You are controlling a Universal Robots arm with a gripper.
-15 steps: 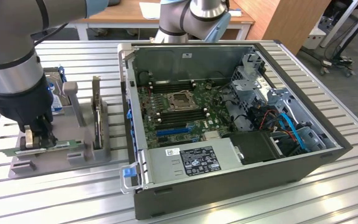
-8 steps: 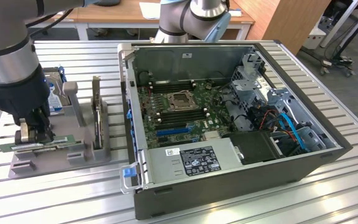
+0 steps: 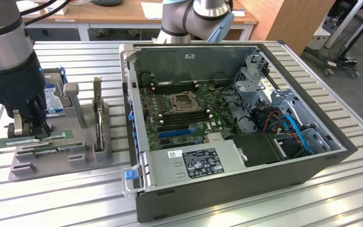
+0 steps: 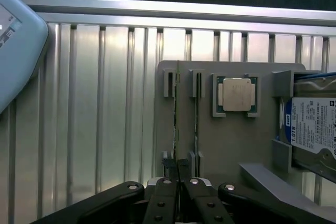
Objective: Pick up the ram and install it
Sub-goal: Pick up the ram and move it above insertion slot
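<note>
One ram (image 3: 55, 137), clamped mid-length between gripper (image 3: 30, 131) fingers (image 3: 41, 126)

Your pincer (image 4: 178, 176) has its two black fingers (image 4: 167, 198) pressed together on the ram (image 4: 176, 124). You see the ram edge-on, as a thin dark strip held up above one slot of the grey plastic holder block (image 4: 231, 145). A second narrow slot runs parallel, just beside it. Next to the slots, a square silver-capped processor chip (image 4: 237, 94) lies flat in its own recess in the block. Past the chip, at the block's edge, a silver hard drive with a blue-and-white label (image 4: 314, 127) sits between grey brackets. The block rests on the ribbed aluminium tabletop (image 4: 105, 108). A rounded pale blue-grey casing (image 4: 18, 40) hangs well apart from the block.
</note>
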